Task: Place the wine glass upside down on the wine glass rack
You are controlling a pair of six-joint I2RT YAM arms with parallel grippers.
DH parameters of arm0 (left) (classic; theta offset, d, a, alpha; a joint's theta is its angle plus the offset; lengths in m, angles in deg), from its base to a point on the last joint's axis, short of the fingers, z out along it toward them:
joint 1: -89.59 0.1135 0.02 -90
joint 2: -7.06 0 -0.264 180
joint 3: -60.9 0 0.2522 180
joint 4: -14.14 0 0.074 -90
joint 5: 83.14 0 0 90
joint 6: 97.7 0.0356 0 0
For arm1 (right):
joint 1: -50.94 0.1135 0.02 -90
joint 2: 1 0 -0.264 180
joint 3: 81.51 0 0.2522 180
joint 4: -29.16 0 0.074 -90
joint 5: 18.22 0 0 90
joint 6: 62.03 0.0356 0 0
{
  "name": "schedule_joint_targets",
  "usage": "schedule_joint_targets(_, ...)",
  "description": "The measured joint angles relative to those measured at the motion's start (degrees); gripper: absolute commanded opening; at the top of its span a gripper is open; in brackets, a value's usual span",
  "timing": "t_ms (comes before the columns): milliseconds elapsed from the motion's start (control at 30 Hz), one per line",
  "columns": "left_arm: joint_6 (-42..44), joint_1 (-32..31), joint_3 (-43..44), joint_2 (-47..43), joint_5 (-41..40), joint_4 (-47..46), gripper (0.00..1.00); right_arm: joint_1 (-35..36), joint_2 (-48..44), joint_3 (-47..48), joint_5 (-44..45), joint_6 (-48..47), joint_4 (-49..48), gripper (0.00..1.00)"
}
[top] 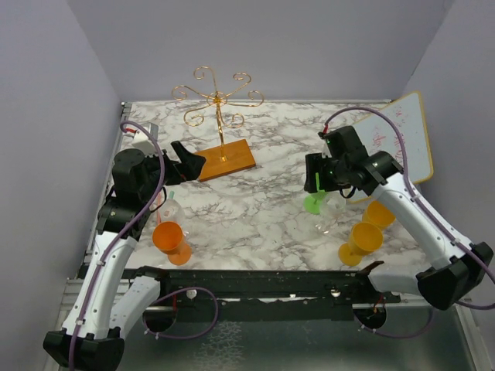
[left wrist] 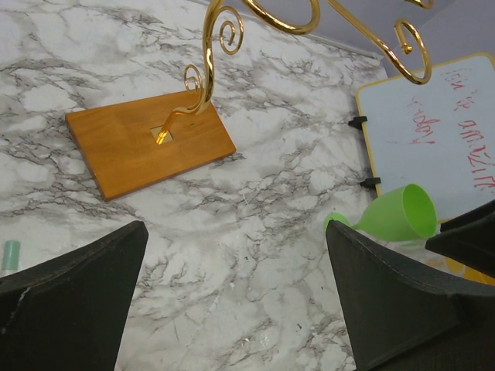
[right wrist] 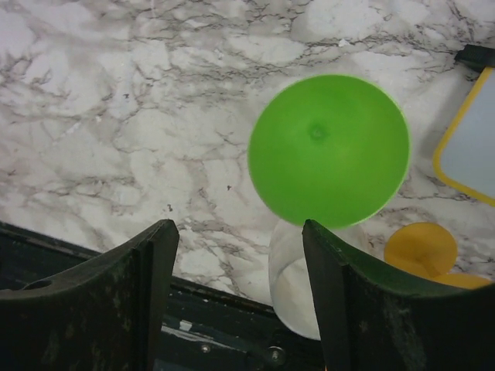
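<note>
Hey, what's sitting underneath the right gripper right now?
A green wine glass sits on the marble table just below the open right gripper. A clear glass beside it is partly covered by one finger; its other edge is hidden.

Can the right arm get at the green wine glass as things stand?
Probably yes. The right gripper is open, the green wine glass just beyond its fingertips with nothing between. The clear glass beside it might get bumped.

Marbled table (top: 263, 224) between plain lilac walls (top: 294, 46)
</note>
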State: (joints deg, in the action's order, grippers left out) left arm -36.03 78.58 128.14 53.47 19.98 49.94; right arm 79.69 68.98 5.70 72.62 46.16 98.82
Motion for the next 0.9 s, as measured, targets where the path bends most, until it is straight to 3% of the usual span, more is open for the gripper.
schedule_joint_targets(267, 0.04, 0.00, 0.00, -0.31, 0.07, 0.20, 0.99, 2.21, 8.00, 0.39, 9.14, 0.31, -2.73, 0.63)
schedule_joint_targets(533, 0.04, 0.00, 0.00, -0.66, 0.04, 0.39, 0.99, 2.78, 13.16, -1.86, 10.49, -0.74, -5.90, 0.43)
schedule_joint_targets(800, 0.04, 0.00, 0.00, -1.16, 0.04, 0.61, 0.99, 2.80, 14.51, -1.86, 10.45, -1.99, -8.00, 0.08)
schedule_joint_targets(900, 0.04, 0.00, 0.00, -1.31, 0.04, 0.79, 0.99, 2.82, 14.51, -1.86, 10.36, -2.43, -8.57, 0.01)
